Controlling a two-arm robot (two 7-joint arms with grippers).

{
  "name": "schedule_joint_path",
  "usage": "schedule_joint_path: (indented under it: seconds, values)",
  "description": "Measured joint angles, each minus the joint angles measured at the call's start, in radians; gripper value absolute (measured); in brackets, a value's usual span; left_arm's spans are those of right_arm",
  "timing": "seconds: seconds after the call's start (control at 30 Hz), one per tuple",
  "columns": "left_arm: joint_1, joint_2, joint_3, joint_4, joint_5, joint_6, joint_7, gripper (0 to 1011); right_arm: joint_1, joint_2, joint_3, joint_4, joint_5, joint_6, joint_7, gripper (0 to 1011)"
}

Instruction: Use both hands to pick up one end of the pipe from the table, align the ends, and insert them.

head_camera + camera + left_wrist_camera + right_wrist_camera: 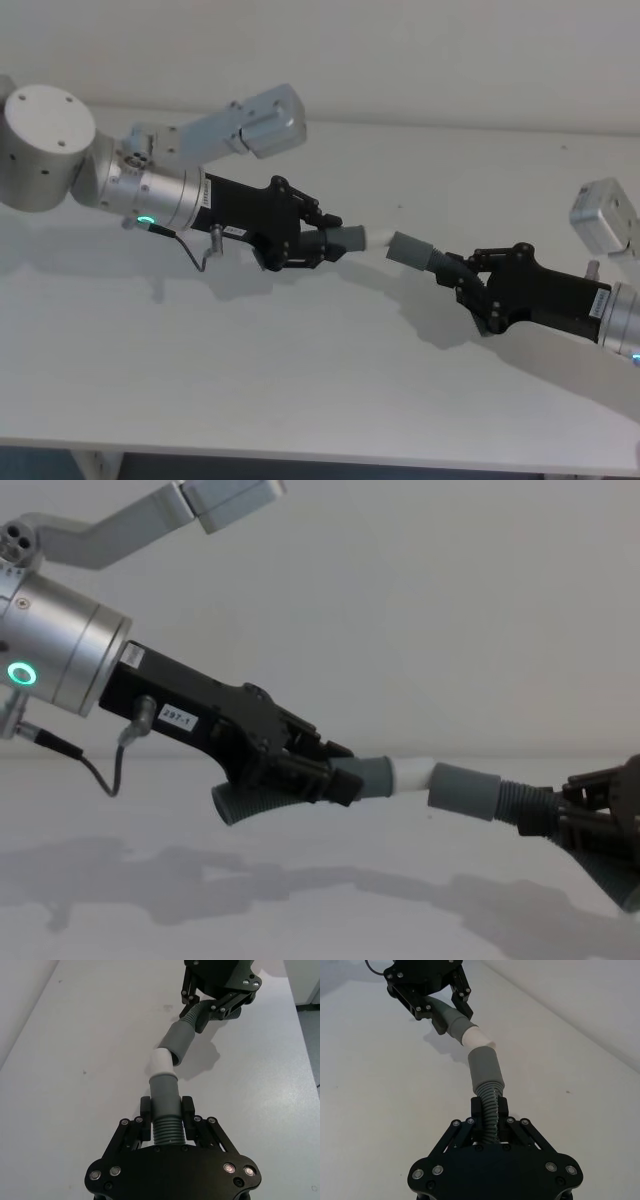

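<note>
Align step. Left gripper (318, 245) clamps the white-tipped hose piece (164, 1105); right gripper (468, 278) clamps the sleeved hose piece (486, 1080). Ends meet just ahead, slightly angled. Next: straighten, push in.

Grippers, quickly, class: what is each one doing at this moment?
Left gripper: closed on the white-tipped pipe piece.
Right gripper: closed on the wide-sleeved pipe piece.

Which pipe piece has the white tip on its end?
The pipe piece in the left gripper. Its cuff ends in a white tip; the right gripper's piece has a plain grey sleeve.
</note>
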Motion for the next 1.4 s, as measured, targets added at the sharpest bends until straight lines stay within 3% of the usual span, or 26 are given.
schedule_joint_path:
  seconds: [0.73,1.4]
  values:
    - [-0.022,-0.013,0.039,0.011,0.003,0.0,-0.006,353,0.001,0.014,-0.004,-0.006,0.032,-0.019,0.002,162]
    - [-0.032,-0.011,0.054,0.003,0.008,0.006,0.011,352,0.015,0.036,-0.023,-0.005,0.037,-0.076,0.058,162]
